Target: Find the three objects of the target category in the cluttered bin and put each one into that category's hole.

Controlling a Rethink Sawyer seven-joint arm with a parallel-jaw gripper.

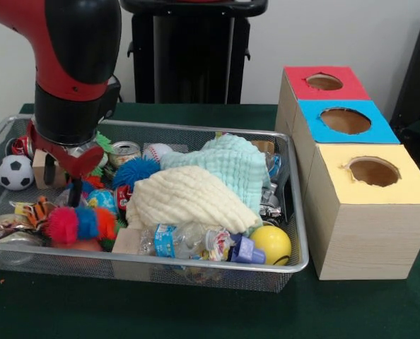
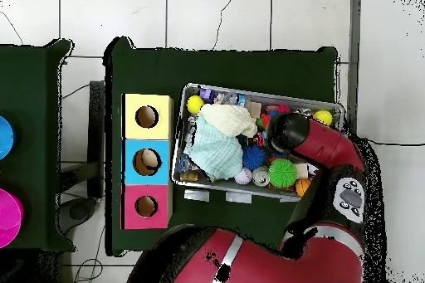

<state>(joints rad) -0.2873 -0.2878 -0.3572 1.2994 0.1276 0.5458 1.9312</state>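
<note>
1. the target category can't be told from the views; the nearest candidate to the gripper (image 1: 63, 176) is the fuzzy toy (image 1: 77, 223), in the bin (image 1: 196, 265) at its left end in the front view, close to the near rim
2. judge it light and soft: the fluff will squash and may slip, so close deep on the blue middle band, across the narrow way
3. its long axis runs left to right along the near rim, red end left, orange end right; it lies flat, partly on other clutter
4. a blue pom (image 1: 133, 171) sits near, further in; it is round with no axis and looks just as soft
5. the cloths (image 1: 196, 194) cover the bin's middle and may hide more of the category
6. the gripper hangs just above and behind the toy; the jaws are wide open and hold nothing
7. the yellow box (image 1: 372, 212), blue box (image 1: 316, 127) and red box (image 1: 295, 83) stand in a row just beside the bin's far end
</note>
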